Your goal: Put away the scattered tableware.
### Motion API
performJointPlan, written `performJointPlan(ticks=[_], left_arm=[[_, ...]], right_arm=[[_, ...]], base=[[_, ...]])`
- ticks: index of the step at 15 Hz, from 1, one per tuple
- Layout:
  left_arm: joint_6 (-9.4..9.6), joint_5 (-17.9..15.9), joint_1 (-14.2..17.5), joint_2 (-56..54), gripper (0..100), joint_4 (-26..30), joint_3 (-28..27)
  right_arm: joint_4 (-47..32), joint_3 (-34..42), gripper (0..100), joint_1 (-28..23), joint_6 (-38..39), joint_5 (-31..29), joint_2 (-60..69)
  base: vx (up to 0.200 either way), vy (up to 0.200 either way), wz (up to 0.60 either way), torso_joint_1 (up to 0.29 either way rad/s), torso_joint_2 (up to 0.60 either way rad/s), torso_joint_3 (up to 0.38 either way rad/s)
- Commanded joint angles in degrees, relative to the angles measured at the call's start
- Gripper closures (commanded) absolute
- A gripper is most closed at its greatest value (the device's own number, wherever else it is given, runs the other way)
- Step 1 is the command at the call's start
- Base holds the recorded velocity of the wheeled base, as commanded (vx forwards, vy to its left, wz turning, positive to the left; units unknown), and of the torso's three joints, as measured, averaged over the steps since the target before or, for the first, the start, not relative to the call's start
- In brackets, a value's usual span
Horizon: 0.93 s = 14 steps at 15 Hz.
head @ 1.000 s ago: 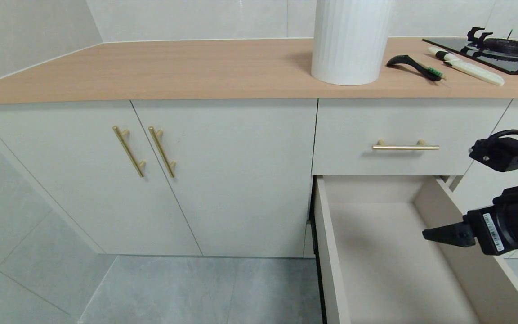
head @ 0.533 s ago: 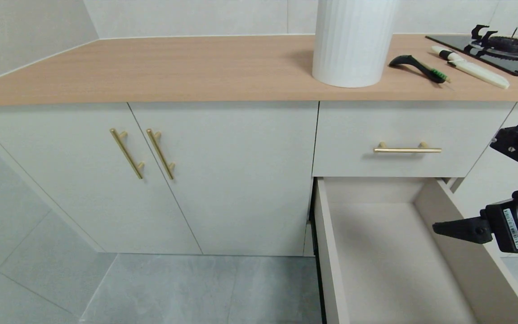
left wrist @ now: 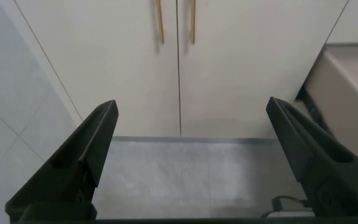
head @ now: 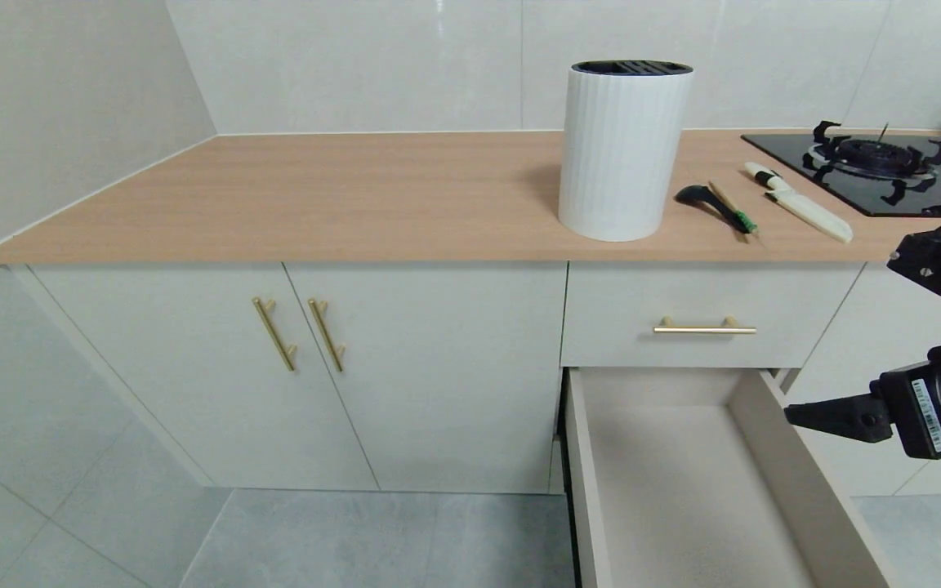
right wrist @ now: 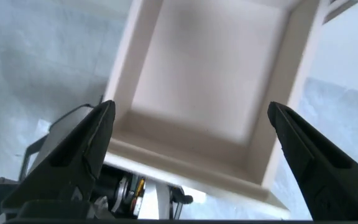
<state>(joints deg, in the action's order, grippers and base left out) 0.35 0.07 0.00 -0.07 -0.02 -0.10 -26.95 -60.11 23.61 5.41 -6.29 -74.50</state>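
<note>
Two utensils lie upper right: black-handled tool point(head: 715, 206), white knife point(head: 801, 214). Drawer point(head: 752, 425) stands open. Left gripper point(left wrist: 191, 106) and right gripper point(head: 796, 413) both spread, unladen. Next, likely: lift to grasp one.

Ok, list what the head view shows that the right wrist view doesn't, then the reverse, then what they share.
Head view adds: the countertop, white ribbed holder, black-handled utensil, white knife, stove, closed upper drawer and cabinet doors. Right wrist view adds: the open drawer front wall and both fingers of the right end effector, spread apart. Shared: the open drawer's bare inside, that end effector, grey floor.
</note>
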Motion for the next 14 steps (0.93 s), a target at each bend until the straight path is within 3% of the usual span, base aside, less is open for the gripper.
performJointPlan(ticks=[1, 3, 6, 11, 14], left_arm=[[0.00, 0.01, 0.00, 0.07, 0, -0.06, 0.01], [0.09, 0.01, 0.00, 0.07, 0, -0.06, 0.01], [0.00, 0.01, 0.00, 0.07, 0, -0.06, 0.01], [0.00, 0.01, 0.00, 0.07, 0, -0.06, 0.01], [0.00, 0.01, 0.00, 0.07, 0, -0.06, 0.01]], right_arm=[[0.06, -0.09, 0, -0.06, -0.05, -0.04, -0.30], [2.43, -0.53, 0, -0.06, -2.07, -0.04, -0.47], [13.86, -5.10, 0, -3.84, -4.53, 0.49, -5.31], [9.99, -24.09, 0, -6.83, -0.84, -0.65, -16.91], [7.44, -29.10, 0, -8.50, 1.62, -4.70, -21.74]], base=[[0.000, 0.000, 0.00, 0.364, -0.49, -0.256], [0.000, 0.000, 0.00, 0.254, -0.36, -0.210], [0.000, 0.000, 0.00, 0.061, -0.09, -0.051], [0.000, 0.000, 0.00, 0.000, 0.00, 0.000], [0.000, 0.000, 0.00, 0.000, 0.00, 0.000]])
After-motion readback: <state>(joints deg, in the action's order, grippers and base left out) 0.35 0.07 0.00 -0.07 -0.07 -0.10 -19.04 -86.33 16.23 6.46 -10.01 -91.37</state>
